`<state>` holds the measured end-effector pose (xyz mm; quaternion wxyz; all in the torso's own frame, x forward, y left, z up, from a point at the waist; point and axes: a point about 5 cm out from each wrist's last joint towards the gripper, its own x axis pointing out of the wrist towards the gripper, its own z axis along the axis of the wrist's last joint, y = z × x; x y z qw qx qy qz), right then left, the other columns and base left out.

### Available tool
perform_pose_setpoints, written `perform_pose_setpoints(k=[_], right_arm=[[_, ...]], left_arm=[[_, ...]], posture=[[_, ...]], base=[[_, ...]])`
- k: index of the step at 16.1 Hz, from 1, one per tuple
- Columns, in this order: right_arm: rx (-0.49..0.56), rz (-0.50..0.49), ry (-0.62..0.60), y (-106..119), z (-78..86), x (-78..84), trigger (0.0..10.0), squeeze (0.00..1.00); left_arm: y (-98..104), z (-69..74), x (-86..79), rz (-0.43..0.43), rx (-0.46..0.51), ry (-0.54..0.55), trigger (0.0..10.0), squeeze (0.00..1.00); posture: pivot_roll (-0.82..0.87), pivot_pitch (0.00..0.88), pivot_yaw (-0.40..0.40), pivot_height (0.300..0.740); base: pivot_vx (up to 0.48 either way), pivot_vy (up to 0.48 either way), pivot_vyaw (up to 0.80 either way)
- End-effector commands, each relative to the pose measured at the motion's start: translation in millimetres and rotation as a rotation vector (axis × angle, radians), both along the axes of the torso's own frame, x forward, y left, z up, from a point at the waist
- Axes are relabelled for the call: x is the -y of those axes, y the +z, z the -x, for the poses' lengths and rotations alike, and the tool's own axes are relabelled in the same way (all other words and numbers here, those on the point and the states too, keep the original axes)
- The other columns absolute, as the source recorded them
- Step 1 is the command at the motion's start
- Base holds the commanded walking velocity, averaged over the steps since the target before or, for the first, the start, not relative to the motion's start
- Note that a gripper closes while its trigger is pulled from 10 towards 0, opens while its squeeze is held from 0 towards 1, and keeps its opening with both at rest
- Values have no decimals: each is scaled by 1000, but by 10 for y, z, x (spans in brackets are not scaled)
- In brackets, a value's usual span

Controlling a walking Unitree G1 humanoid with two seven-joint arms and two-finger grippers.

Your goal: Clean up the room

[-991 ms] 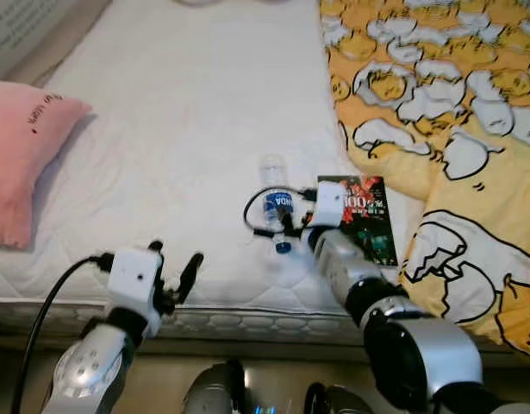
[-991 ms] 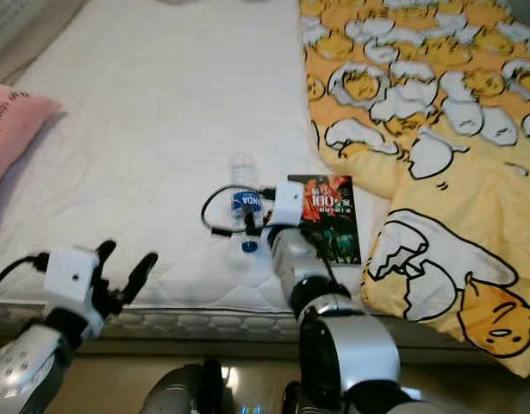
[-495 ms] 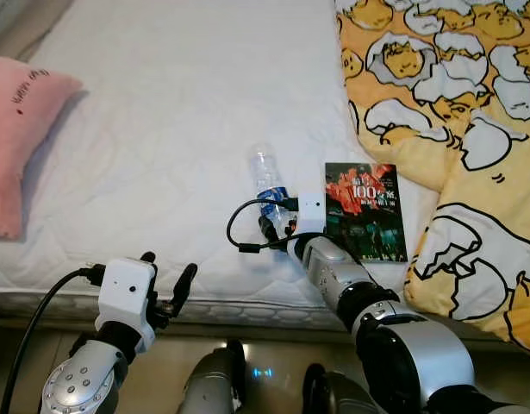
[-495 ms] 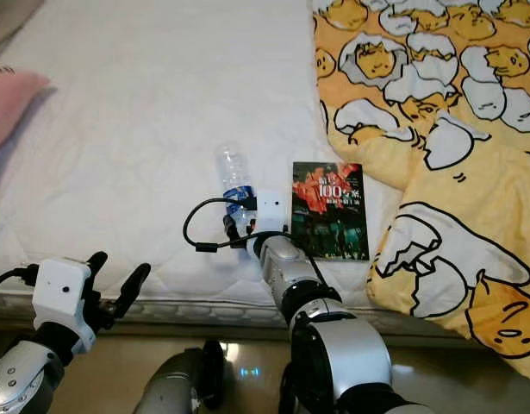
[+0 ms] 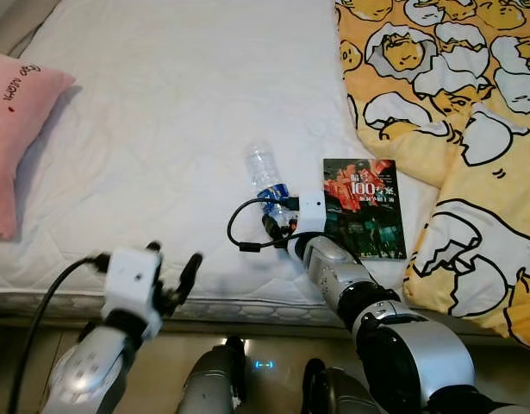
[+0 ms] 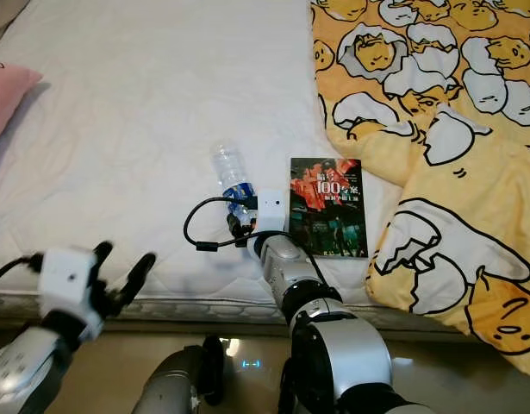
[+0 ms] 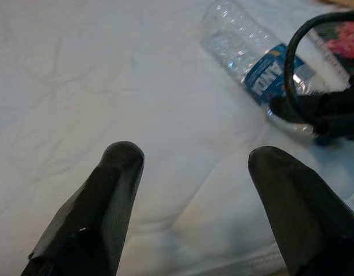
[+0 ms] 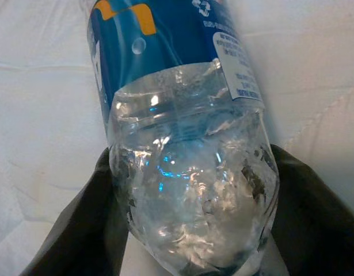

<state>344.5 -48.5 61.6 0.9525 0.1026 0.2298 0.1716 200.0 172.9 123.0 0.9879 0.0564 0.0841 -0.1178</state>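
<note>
Two arms reach from the foot of the bed, and the nearer is the left one: its left gripper (image 5: 174,278) hovers at the mattress edge with fingers spread wide and nothing between them, its wrist view looking across the white bed (image 5: 178,112) toward the bottle. A little farther in, the right arm stretches low and forward over the mattress, wrist cable looping beside it, and the right gripper (image 8: 191,195) has its two black fingers on either side of the clear plastic bottle (image 5: 266,179), at the end nearest the robot; in the wrist view they flank it closely, though whether they already press it I cannot tell for sure. The step in hand looks like picking up this bottle; next the fingers should close firmly and lift it without crushing it or letting it roll. Just beside it, on the robot's right, lies a book (image 5: 364,207), flat. Beyond are a yellow patterned blanket (image 5: 454,95) and, far left, a pink pillow (image 5: 15,129).
</note>
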Motion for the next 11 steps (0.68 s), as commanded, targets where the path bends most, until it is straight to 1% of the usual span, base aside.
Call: perform_pose_setpoints(k=[1,3,4,5,6,7,8,9,10,11], right_arm=[[-52,-28,4,-104,85,-45,0,0],[-66,-53,-7,-94,82,-68,0,0],[-104,-84,-28,-140,114,-70,0,0],[-89,-74,-26,-136,109,-57,0,0],[-27,-50,-18,-57,50,-30,0,0],[84,-12,-16,74,-39,35,0,0],[147,18,-25,139,-81,92,0,0],[227,66,-42,223,-135,198,0,0],[335,114,-81,315,-170,404,0,0],[375,133,-97,350,-176,492,0,0]], left_arm=[[-85,7,-4,4,-40,3,10000,0],[-97,-67,13,10,-33,-3,10000,0],[-102,-185,60,21,-14,-19,10000,0],[-96,-270,100,29,1,-31,10000,0],[-101,-365,134,39,12,-37,10000,0],[-125,-442,156,65,8,-20,10000,0],[-156,-476,150,81,-4,12,10000,0],[-240,-549,144,135,-52,58,10000,0],[-304,-618,163,138,-56,63,10000,0],[-322,-649,170,143,-54,65,10000,0]], posture=[[236,270,27,740],[220,246,29,740],[199,196,31,740],[187,174,31,740],[153,136,35,740],[127,111,37,740],[119,103,36,740],[94,78,36,740],[52,36,35,740],[38,21,37,740]], base=[[0,0,0],[0,0,0],[0,0,0],[0,0,0],[0,0,0],[0,0,0],[0,0,0],[0,0,0],[0,0,0],[0,0,0]])
